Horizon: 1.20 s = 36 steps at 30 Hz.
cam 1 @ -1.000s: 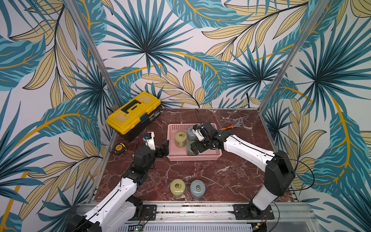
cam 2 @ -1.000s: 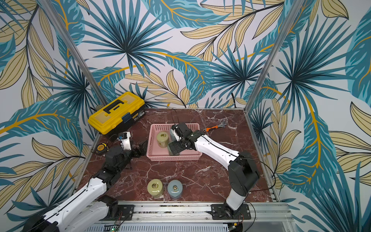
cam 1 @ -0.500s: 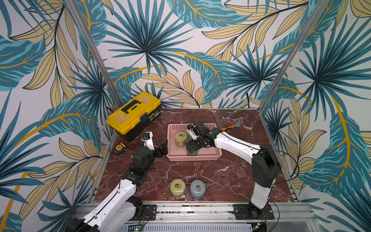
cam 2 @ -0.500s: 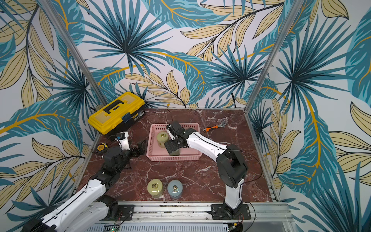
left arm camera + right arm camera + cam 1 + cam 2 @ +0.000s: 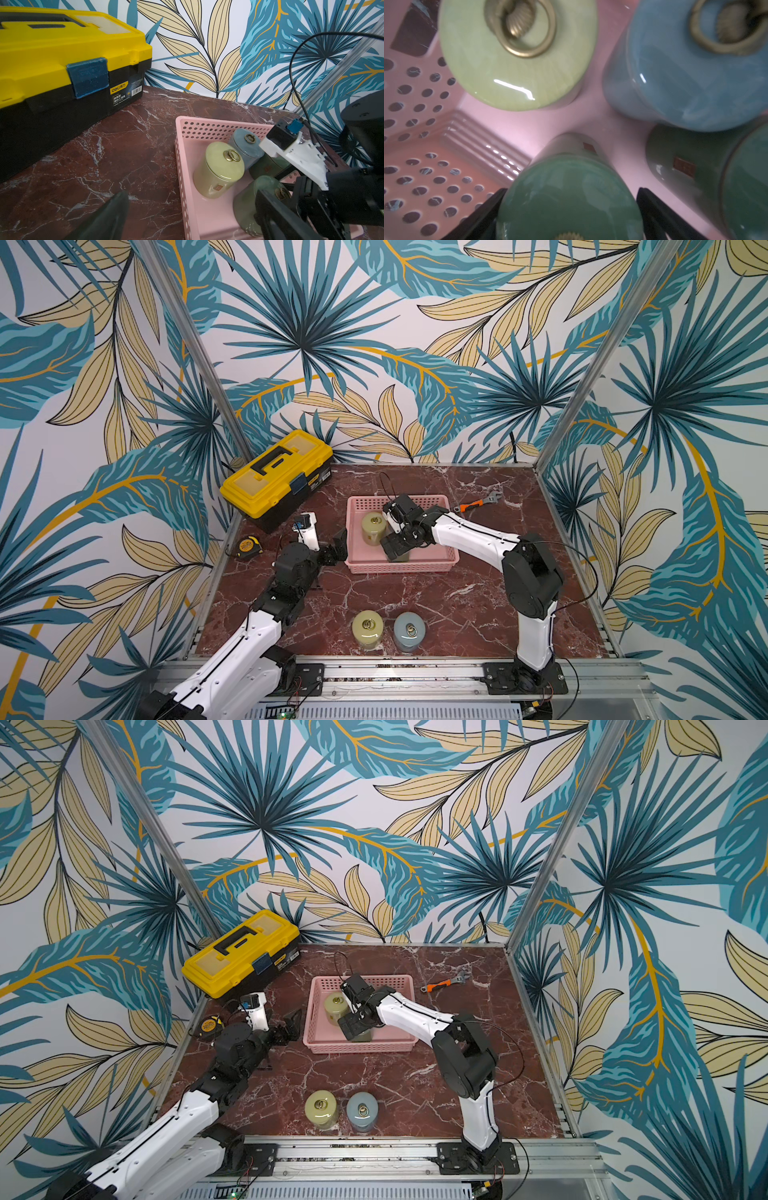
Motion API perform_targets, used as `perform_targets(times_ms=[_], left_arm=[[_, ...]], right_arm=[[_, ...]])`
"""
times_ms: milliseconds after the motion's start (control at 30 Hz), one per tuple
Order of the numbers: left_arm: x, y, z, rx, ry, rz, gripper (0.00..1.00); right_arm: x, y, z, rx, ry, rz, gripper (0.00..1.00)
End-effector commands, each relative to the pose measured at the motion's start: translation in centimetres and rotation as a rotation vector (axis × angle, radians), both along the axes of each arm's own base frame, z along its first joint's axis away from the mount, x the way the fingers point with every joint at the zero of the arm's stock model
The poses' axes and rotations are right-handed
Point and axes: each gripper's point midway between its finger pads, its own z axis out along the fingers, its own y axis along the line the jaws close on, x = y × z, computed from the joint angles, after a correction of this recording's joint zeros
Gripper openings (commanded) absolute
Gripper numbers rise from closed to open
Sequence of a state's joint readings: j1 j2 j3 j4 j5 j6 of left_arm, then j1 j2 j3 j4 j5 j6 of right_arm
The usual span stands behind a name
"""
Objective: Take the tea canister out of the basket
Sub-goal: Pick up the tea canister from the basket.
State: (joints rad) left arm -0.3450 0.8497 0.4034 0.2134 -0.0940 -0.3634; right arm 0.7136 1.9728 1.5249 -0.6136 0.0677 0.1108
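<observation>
In both top views the pink basket (image 5: 401,568) sits mid-frame on the desk. The right end effector (image 5: 397,545) is lowered inside it near its lower wall, and the left end effector (image 5: 340,547) is spread open just outside its left wall. The left wrist view shows the dark green tea canister (image 5: 246,205) upright on the basket floor. In the right wrist view, black fingers (image 5: 483,212) stand wide apart flanking it, not closed. The step in hand is the grasp: next comes closing squarely, then lifting clear of the pale green canister (image 5: 517,83).
</observation>
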Motion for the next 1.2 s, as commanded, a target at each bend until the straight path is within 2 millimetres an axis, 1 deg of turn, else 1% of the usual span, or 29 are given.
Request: perform_targets(times_ms=[0, 67, 200, 367, 467, 600, 667, 800, 1167], left_arm=[[-0.3, 0.4, -1.0, 0.019, 0.005, 0.012, 1.00], [-0.2, 0.5, -1.0, 0.019, 0.005, 0.013, 1.00], [-0.2, 0.4, -1.1, 0.022, 0.007, 0.012, 1.00], [-0.2, 0.5, -1.1, 0.023, 0.009, 0.014, 1.00], [-0.1, 0.4, -1.2, 0.024, 0.013, 0.013, 1.00], [-0.1, 0.5, -1.3, 0.025, 0.015, 0.016, 1.00], [-0.1, 0.5, -1.3, 0.026, 0.013, 0.019, 1.00], [-0.2, 0.6, -1.2, 0.025, 0.009, 0.021, 1.00], [-0.3, 0.3, -1.0, 0.011, -0.009, 0.001, 1.00]], right_arm=[[0.1, 0.0, -0.3, -0.029, 0.003, 0.005, 0.99], [0.0, 0.0, -0.4, -0.032, 0.006, 0.006, 0.99], [-0.2, 0.1, -0.8, -0.033, 0.023, 0.013, 0.93], [-0.5, 0.0, -1.3, -0.039, 0.042, 0.014, 0.92], [-0.6, 0.2, -1.2, -0.033, 0.048, 0.021, 0.83], [-0.8, 0.4, -0.9, -0.021, 0.055, 0.030, 0.68], [-0.7, 0.5, -0.6, -0.017, 0.053, 0.030, 0.62], [-0.5, 0.5, 0.7, -0.008, 0.034, 0.026, 0.56], [0.2, 0.0, 5.2, 0.013, -0.049, -0.010, 0.53]])
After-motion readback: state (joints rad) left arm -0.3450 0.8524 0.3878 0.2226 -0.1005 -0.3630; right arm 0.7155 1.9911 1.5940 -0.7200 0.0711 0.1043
